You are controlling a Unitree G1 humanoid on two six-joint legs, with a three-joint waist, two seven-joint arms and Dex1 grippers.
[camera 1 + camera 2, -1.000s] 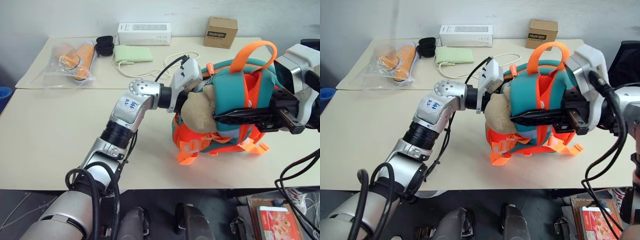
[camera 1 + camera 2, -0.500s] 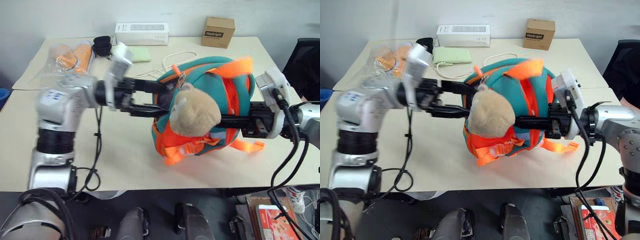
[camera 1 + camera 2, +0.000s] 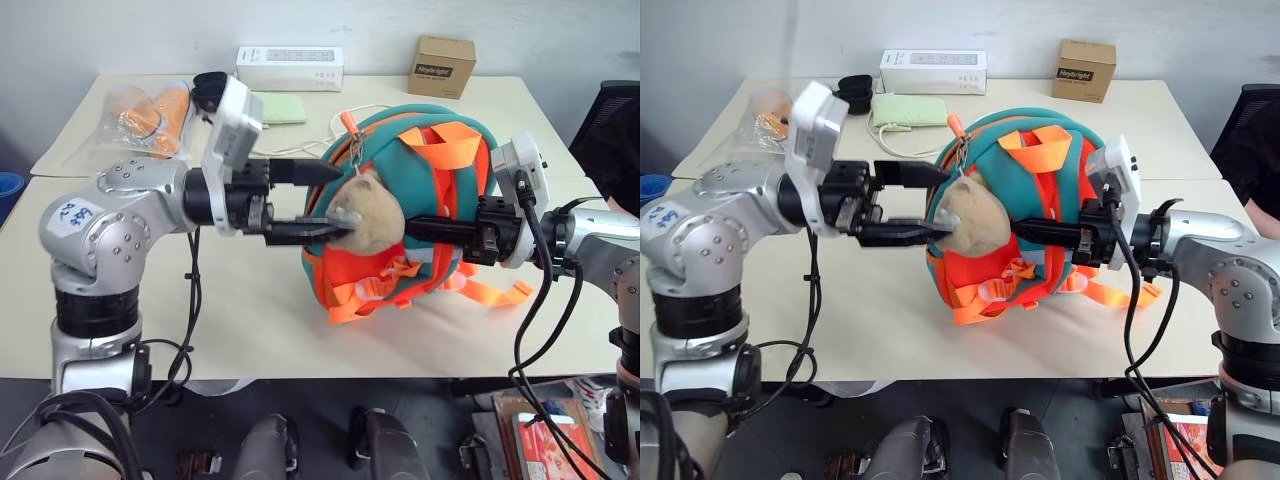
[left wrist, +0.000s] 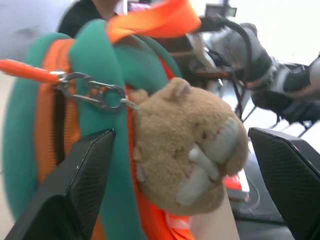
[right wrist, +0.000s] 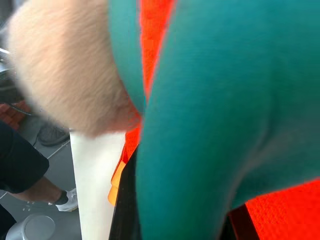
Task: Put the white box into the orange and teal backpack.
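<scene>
Fingers of the left gripper point(image 3: 305, 197) are wide apart, right beside the plush toy point(image 3: 362, 208) on the orange and teal backpack point(image 3: 420, 210) — the right gripper point(image 3: 428, 228) pinches the bag's other side. I can spot the white box — it's at the back of the table.
</scene>
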